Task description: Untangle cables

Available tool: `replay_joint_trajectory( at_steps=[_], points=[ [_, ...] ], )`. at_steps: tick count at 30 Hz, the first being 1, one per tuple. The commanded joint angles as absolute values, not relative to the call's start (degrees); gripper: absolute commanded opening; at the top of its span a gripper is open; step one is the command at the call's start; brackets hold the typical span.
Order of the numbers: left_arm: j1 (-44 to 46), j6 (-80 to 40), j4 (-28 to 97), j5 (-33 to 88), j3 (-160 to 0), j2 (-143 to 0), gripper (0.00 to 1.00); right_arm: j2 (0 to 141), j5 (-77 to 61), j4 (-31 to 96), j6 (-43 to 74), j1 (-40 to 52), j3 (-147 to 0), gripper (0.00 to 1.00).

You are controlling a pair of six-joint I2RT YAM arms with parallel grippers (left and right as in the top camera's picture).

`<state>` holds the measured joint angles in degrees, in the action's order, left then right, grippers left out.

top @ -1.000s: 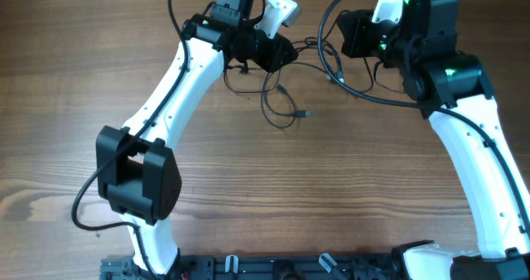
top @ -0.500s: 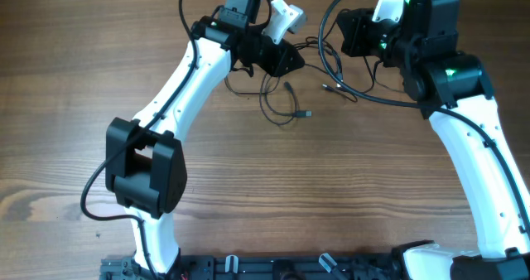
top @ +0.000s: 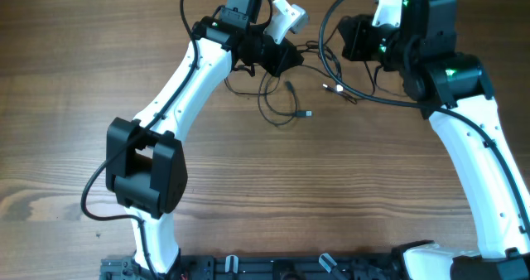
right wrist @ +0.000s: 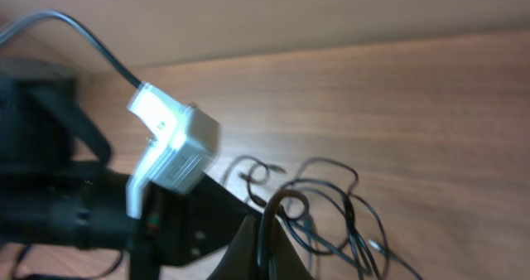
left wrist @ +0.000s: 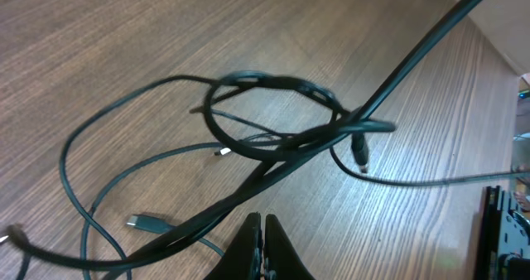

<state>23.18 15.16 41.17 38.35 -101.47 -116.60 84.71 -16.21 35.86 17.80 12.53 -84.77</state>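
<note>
My left gripper [top: 281,60] has edged toward three o'clock, fingers pinched shut; cables [top: 290,89] lie at its six o'clock, looping toward four. My right gripper [right wrist: 265,234], farther off, clamps one strand.

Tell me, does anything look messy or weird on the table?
Yes. The thin black cables are knotted together on the far middle of the table. Strands twist into one ring and cross each other, plug ends sticking out.
</note>
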Motion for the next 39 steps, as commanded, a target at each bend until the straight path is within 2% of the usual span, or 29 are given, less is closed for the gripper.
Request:
replay_joint_trajectory(
  at_steps=[1, 10, 15, 17, 18, 21, 34, 39],
  points=[
    [22.61, 16.03, 40.40, 37.85, -102.24, -116.88, 0.04, 83.46, -10.59, 39.22, 18.13, 12.29, -84.99, 0.04],
    [22.65, 15.84, 39.24, 37.87, -102.24, -115.57, 0.04, 84.01, -7.92, 42.26, 18.13, 12.29, -84.62, 0.04],
    [22.65, 15.86, 39.35, 37.89, -102.24, -115.46, 0.05, 83.99, -14.50, 38.65, 17.30, 12.29, -84.62, 0.04],
    [22.65, 15.88, 39.48, 37.91, -102.24, -115.46, 0.32, 83.99, -16.01, 37.71, 17.37, 12.29, -84.62, 0.04],
    [22.65, 16.08, 39.44, 37.93, -102.24, -115.46, 0.40, 83.99, -16.05, 37.52, 17.39, 12.29, -84.62, 0.04],
    [22.59, 16.78, 39.11, 37.93, -102.24, -115.48, 0.49, 83.92, -17.65, 37.58, 16.43, 12.29, -84.62, 0.04],
    [21.69, 32.21, 39.24, 40.49, -102.24, -116.44, 0.49, 79.92, -24.10, 39.18, 13.67, 12.29, -84.64, 0.04],
    [20.40, 33.76, 39.77, 40.58, -102.24, -117.82, 0.41, 77.32, -24.10, 39.24, 13.72, 12.29, -84.64, 0.04]
  ],
)
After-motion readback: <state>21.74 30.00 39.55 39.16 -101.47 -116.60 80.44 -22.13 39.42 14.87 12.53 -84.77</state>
